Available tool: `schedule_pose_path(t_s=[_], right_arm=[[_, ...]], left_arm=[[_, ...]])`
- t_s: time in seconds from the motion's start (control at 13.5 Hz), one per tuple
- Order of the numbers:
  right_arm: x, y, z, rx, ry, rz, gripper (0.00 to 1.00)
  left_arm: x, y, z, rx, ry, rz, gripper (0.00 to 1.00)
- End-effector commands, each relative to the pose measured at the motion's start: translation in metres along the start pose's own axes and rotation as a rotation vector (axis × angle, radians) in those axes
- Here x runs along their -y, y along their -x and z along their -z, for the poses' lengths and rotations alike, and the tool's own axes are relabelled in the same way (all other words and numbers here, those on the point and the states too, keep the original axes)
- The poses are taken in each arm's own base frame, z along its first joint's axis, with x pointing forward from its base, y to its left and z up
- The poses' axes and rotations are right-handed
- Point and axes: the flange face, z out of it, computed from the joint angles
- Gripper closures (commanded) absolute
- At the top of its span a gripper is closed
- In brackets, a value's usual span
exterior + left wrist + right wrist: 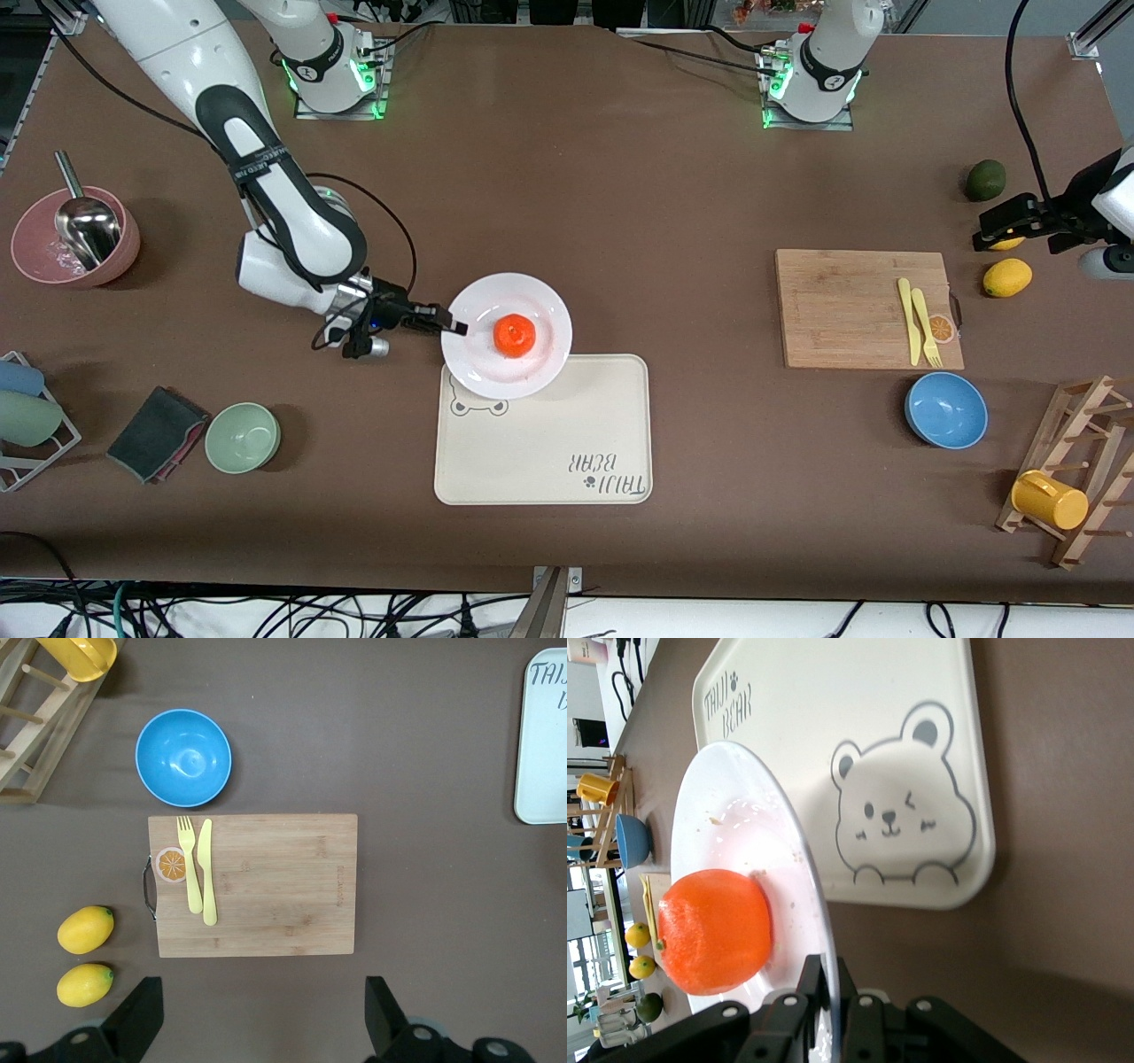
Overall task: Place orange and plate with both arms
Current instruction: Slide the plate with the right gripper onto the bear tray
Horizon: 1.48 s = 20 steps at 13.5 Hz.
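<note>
- Round glossy white plate [507, 335] [757, 904]: held above the table, overlapping one corner of the cream rectangular bear-print tray [543, 434] [859, 753].
- Small bright orange fruit [515, 334] [715, 930]: resting on the plate, near its centre.
- Right gripper [454, 326] [826, 992]: fingers clamped on the plate's rim at the edge toward the right arm's end of the table.
- Left gripper [1010, 226] [264, 1014]: fingers spread wide, empty, waiting over the table above two yellow lemons [86, 929], beside the wooden cutting board [868, 308] [257, 884].
</note>
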Motion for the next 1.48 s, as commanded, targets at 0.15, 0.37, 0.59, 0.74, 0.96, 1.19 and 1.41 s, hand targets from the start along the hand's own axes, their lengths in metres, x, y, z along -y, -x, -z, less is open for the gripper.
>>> schedule_pose_path(t_s=[0.15, 0.37, 0.59, 0.74, 0.96, 1.19, 1.41], right_arm=[[0.013, -0.058, -0.029, -0.008, 0.007, -0.046, 1.00], [0.012, -0.087, -0.032, -0.028, 0.033, -0.045, 1.00], [0.004, -0.095, -0.037, -0.039, 0.027, -0.059, 1.00], [-0.002, -0.100, -0.041, -0.045, 0.022, -0.061, 1.00], [-0.004, -0.098, -0.047, -0.046, 0.026, -0.061, 1.00], [-0.004, -0.103, -0.036, -0.060, 0.024, -0.061, 0.56], [0.003, -0.107, -0.027, -0.068, 0.021, -0.047, 0.00]], left_arm=[[0.000, -0.001, 0.003, -0.007, -0.014, -0.016, 0.00], [0.000, 0.000, 0.003, -0.006, -0.014, -0.016, 0.00], [-0.001, -0.001, 0.003, -0.005, -0.015, -0.018, 0.00], [-0.001, -0.001, 0.002, -0.004, -0.014, -0.018, 0.00], [-0.001, -0.001, 0.003, -0.005, -0.015, -0.018, 0.00], [-0.001, -0.001, 0.003, -0.005, -0.015, -0.018, 0.00], [-0.001, -0.001, 0.003, -0.005, -0.015, -0.018, 0.00]])
